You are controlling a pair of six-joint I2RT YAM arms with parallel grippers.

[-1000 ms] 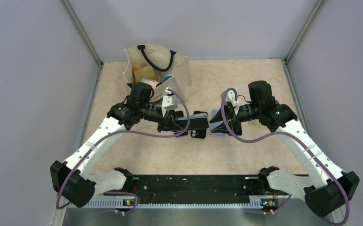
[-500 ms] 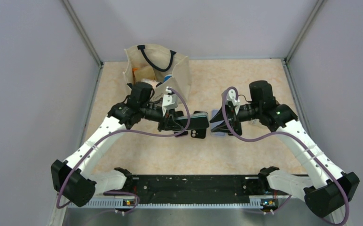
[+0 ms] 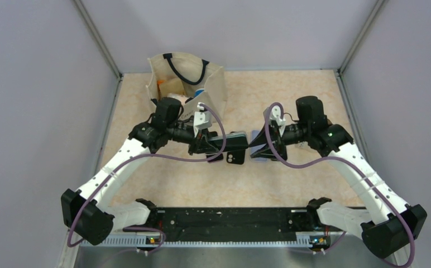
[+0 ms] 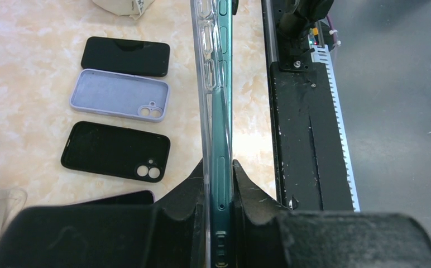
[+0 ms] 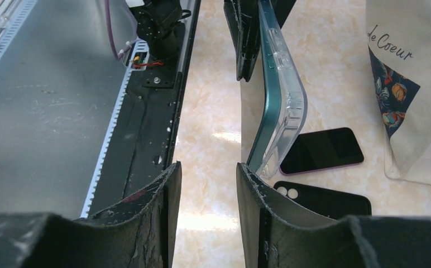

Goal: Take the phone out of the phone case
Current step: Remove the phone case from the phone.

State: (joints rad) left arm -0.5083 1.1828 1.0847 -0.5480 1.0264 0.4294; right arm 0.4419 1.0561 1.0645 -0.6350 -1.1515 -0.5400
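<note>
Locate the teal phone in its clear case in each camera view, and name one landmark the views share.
Top external: cased phone at the picture's centre.
Left wrist: edge-on, running down the centre.
Right wrist: upper centre, tilted.
Shared landmark: black empty case lying flat beside it.

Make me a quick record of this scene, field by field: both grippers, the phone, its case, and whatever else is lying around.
left gripper: shut on the phone, holding it on edge in the air
clear case: on the phone, seems lifted away at the free end
right gripper: open, at the phone's free end, gripping nothing
lying loose: lilac case, black case
bag: upright, back left
</note>
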